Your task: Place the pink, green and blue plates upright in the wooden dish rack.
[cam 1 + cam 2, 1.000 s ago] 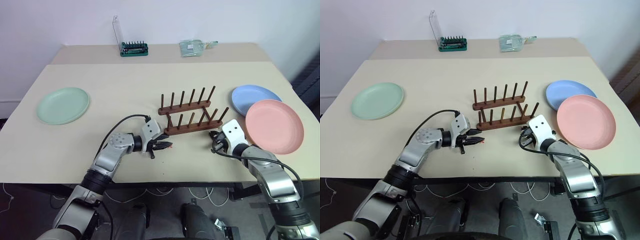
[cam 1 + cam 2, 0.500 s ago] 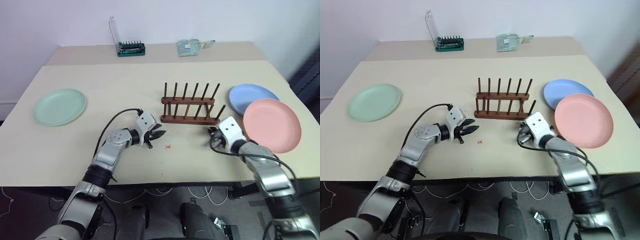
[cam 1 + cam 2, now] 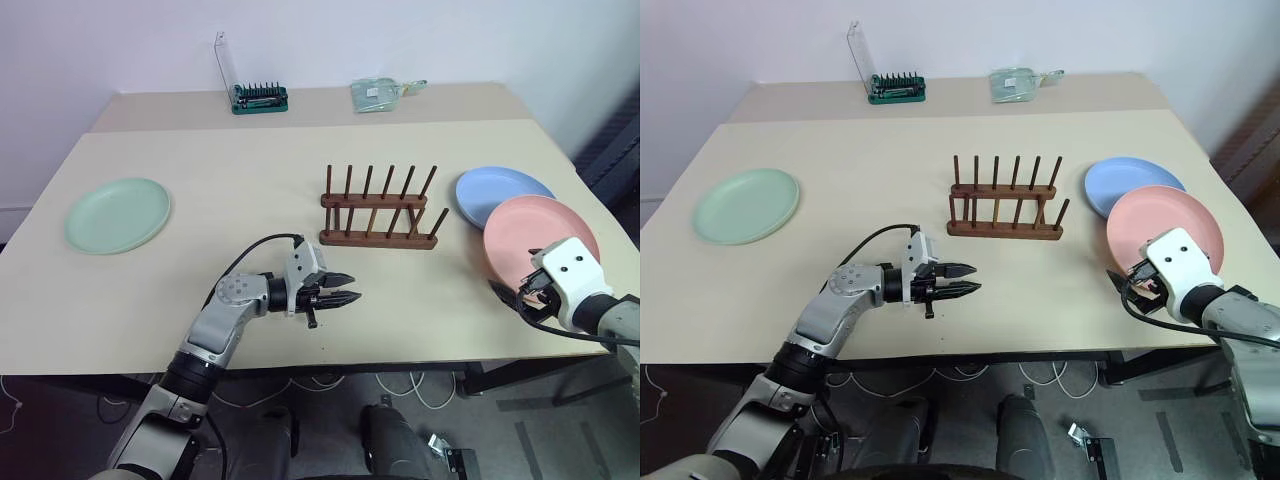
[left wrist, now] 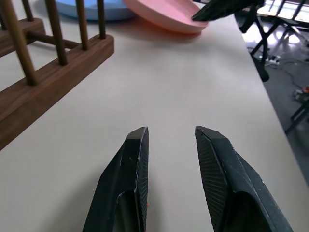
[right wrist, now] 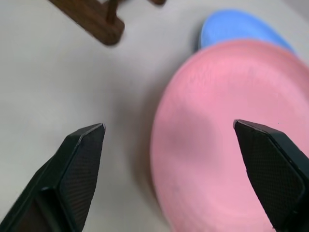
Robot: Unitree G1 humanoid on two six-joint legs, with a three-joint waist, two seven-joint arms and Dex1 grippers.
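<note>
Right gripper [image 5: 169,140] hovers at the pink plate's [image 3: 540,245] near rim, jaws spread wide; left gripper [image 3: 343,298] low over the tabletop [image 3: 250,180], jaws parted, empty. Beyond: wooden dish rack [image 3: 380,212], blue plate [image 3: 500,190], green plate [image 3: 118,213] far left.

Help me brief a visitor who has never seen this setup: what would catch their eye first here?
Probably the pink plate at the table's right edge, partly overlapping the blue plate behind it, with the right gripper spread wide at its near rim. Next, the empty wooden dish rack mid-table, pegs upright. The green plate lies alone far left, and the left gripper hovers empty in front of the rack.
</note>
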